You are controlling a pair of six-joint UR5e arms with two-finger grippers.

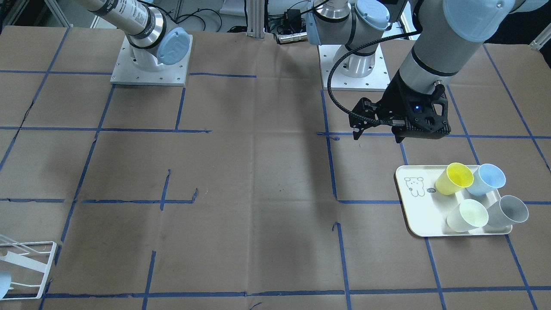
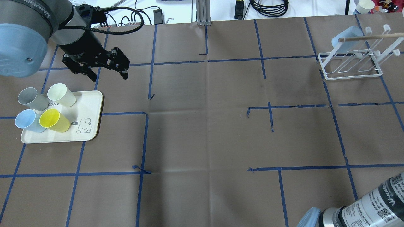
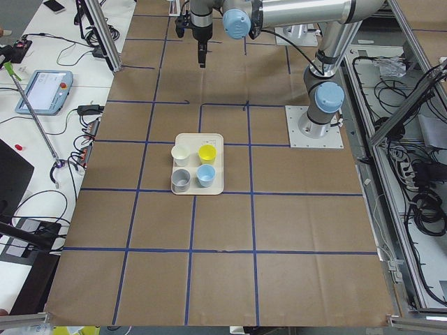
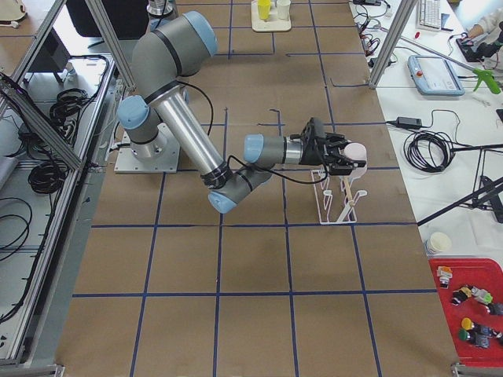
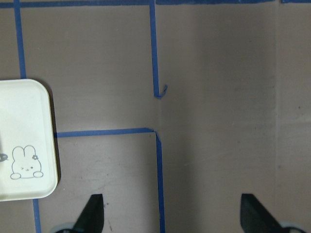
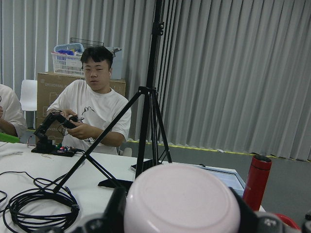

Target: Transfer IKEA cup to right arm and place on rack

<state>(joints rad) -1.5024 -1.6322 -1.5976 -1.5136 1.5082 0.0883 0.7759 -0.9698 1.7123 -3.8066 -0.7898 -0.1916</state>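
Observation:
A pink IKEA cup [image 6: 182,204] fills the bottom of the right wrist view, and my right gripper [image 6: 180,216] is shut on it with a dark finger on each side. The exterior right view shows this gripper [image 4: 334,149] holding the cup [image 4: 355,149] sideways just above the white wire rack [image 4: 334,206]. A pale blue cup [image 2: 346,36] hangs on the rack [image 2: 350,75] in the overhead view. My left gripper [image 2: 107,71] hovers open and empty beyond the cream tray [image 2: 88,104]. The tray holds grey [image 2: 30,98], cream [image 2: 61,94], blue [image 2: 26,121] and yellow [image 2: 53,120] cups.
Both arm bases [image 1: 150,64] [image 1: 353,69] stand at the table's robot side. A person [image 6: 95,111], a black tripod [image 6: 150,97] and a red bottle [image 6: 256,179] are at a white desk past the rack. Blue tape lines cross the brown table cover.

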